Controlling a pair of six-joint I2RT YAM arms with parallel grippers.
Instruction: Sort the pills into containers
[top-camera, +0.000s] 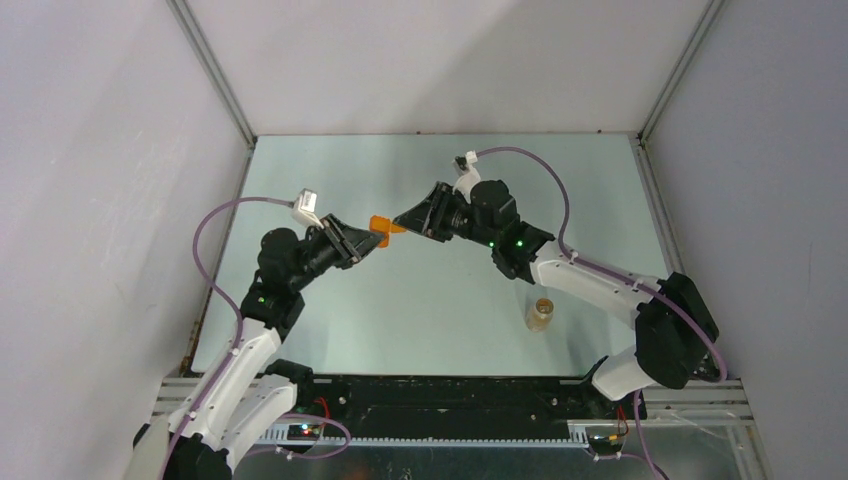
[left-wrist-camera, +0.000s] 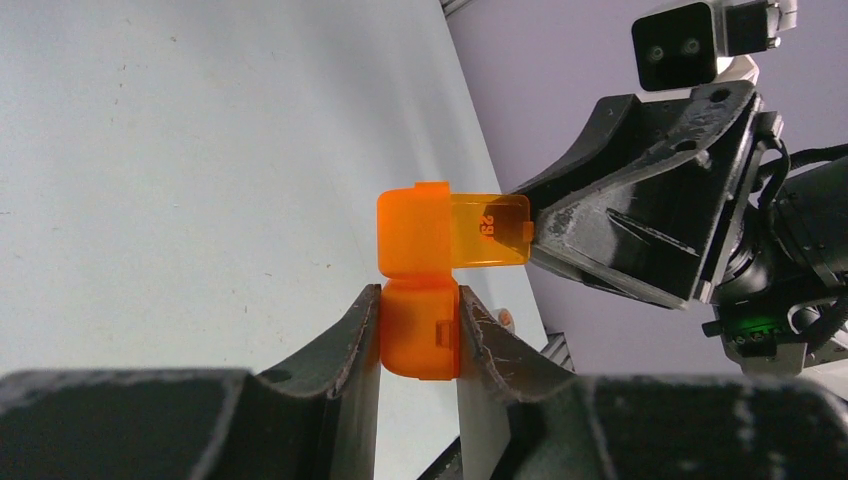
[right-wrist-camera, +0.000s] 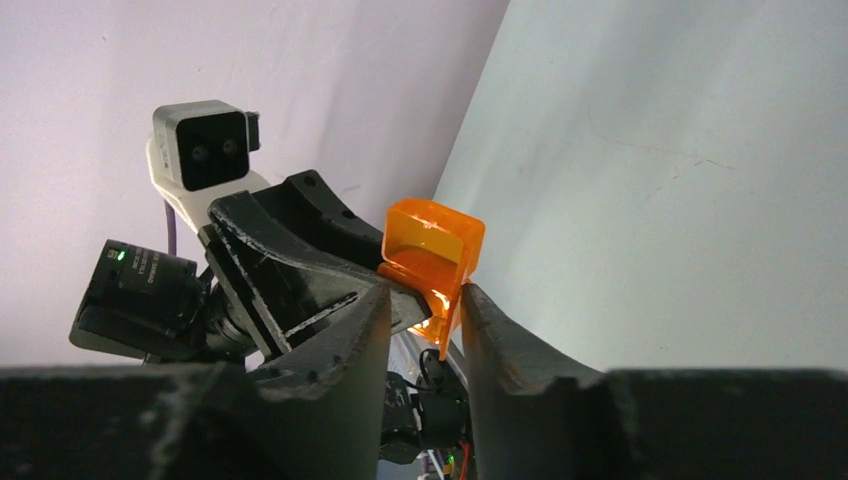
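Pale grey-green tabletop (top-camera: 420, 330) inside an enclosure of lilac-grey walls (top-camera: 100, 150) with aluminium corner struts (top-camera: 215, 70); 2 white-and-black arms (top-camera: 240, 360) mounted at the near edge, angled inward toward each other over mid-table.

Top view: left gripper (top-camera: 372, 238) and right gripper (top-camera: 407, 222) tip to tip, with a bright orange rectangular plastic box (top-camera: 381, 224) held at their meeting point. Pale tan see-through cylindrical vial (top-camera: 540, 314) upright on the table, well apart from the box, just beside the right forearm (top-camera: 585, 280), touched by neither gripper.

Left wrist view: 2 black fingers (left-wrist-camera: 350, 345) of the left gripper pressed against opposite sides of the box's lower body (left-wrist-camera: 420, 345), pinching it. Hinged lid (left-wrist-camera: 470, 230) swung open above the body and more translucent than it, bearing a dark moulded number not sharp enough to read with certainty. Tip of the right gripper (left-wrist-camera: 533, 228) meeting the lid's free end; green indicator light (left-wrist-camera: 755, 325) on the arm behind it.

Right wrist view: right fingers (right-wrist-camera: 490, 340) drawn close together with only a narrow slot between them, the thin free edge of the orange lid (right-wrist-camera: 435, 245) in that slot but not yet gripped. Black finger of the left gripper directly behind the lid, grey-white wrist camera (right-wrist-camera: 205, 145) above it.

Pills not distinguishable in any of the 3 views.
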